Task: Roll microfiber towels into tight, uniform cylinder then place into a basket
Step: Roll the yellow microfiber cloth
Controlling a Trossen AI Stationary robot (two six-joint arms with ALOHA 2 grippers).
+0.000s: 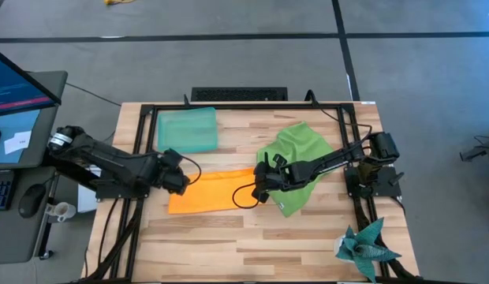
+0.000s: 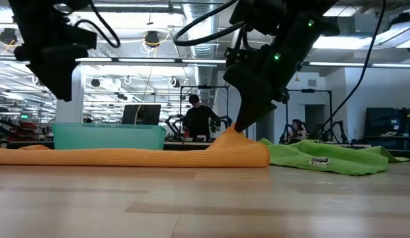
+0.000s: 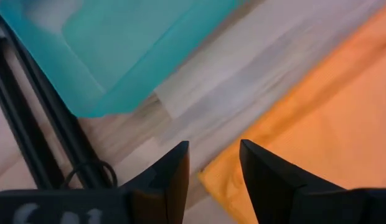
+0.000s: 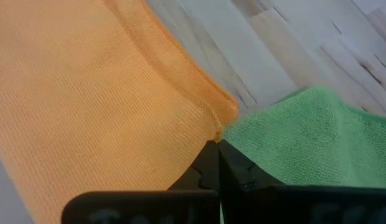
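The orange towel (image 1: 213, 192) lies as a long flat band across the table's middle. The green towel (image 1: 296, 162) lies crumpled at its right end, under my right arm. The teal basket (image 1: 187, 128) stands at the far left, with nothing in it. My right gripper (image 1: 259, 189) is shut on the orange towel's right end. My left gripper (image 3: 215, 149) hangs open above the band's left end (image 3: 243, 180), clear of the cloth; in the low view it is raised at the left (image 2: 53, 73). My right gripper pinches the orange towel's right end (image 4: 213, 127) between its two fingers, right beside the green towel's edge (image 4: 261, 134). The fingers slant down from the table's right. The cloth rises into a small peak (image 2: 228, 140) under them; the rest of the band lies on the table.
A spiky teal star-shaped object (image 1: 367, 246) sits at the near right corner. A black frame (image 1: 142, 126) runs along the table's left, far and right sides. Bare wood (image 1: 229, 244) shows along the near side.
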